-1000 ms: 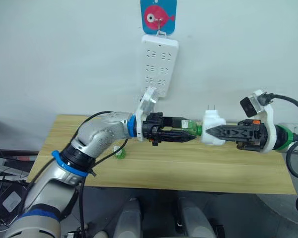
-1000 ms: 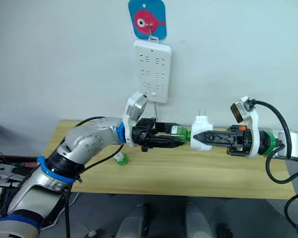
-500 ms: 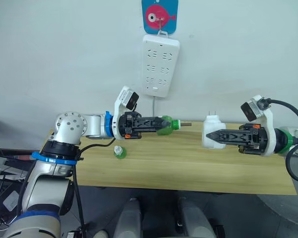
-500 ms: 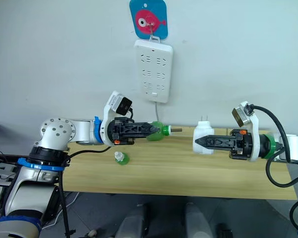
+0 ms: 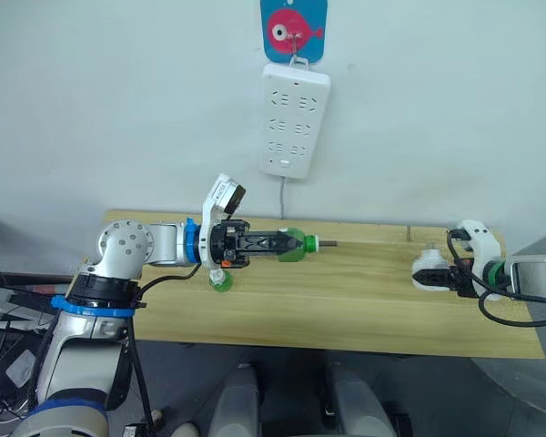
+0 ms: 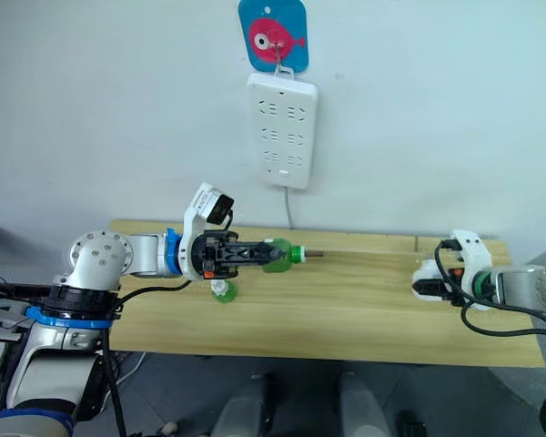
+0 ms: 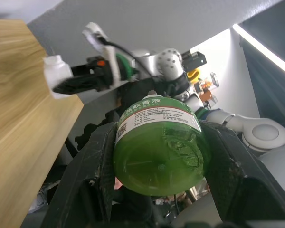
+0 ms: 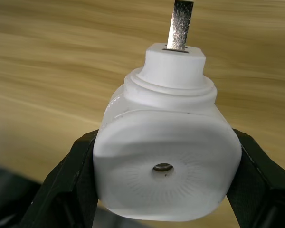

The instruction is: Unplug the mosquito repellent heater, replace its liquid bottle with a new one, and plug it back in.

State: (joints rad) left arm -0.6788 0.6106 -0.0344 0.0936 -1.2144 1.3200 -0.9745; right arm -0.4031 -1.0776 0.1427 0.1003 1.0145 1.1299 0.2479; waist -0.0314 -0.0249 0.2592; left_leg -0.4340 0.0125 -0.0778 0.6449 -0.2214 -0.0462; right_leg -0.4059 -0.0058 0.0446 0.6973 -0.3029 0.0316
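Observation:
My left gripper (image 5: 291,244) is shut on a green liquid bottle (image 5: 288,244) held sideways above the table's left half, its thin wick (image 5: 326,243) pointing right. In the left wrist view the bottle (image 7: 156,147) sits between both black fingers (image 7: 92,190). My right gripper (image 5: 434,275) is shut on the white mosquito repellent heater (image 5: 428,269), low over the table's right end. The right wrist view has the heater (image 8: 168,161) with its vent hole facing the camera and a metal prong (image 8: 180,21) pointing away. Bottle and heater are far apart.
A white power strip (image 5: 294,120) hangs on the wall under a blue fish hook (image 5: 293,30), above the table's middle. A small green piece with a white top (image 5: 221,280) stands on the wooden table (image 5: 346,309) below my left gripper.
The bottle has come out of the heater. My left arm drew back to the left with the bottle. My right arm swung right and down with the heater.

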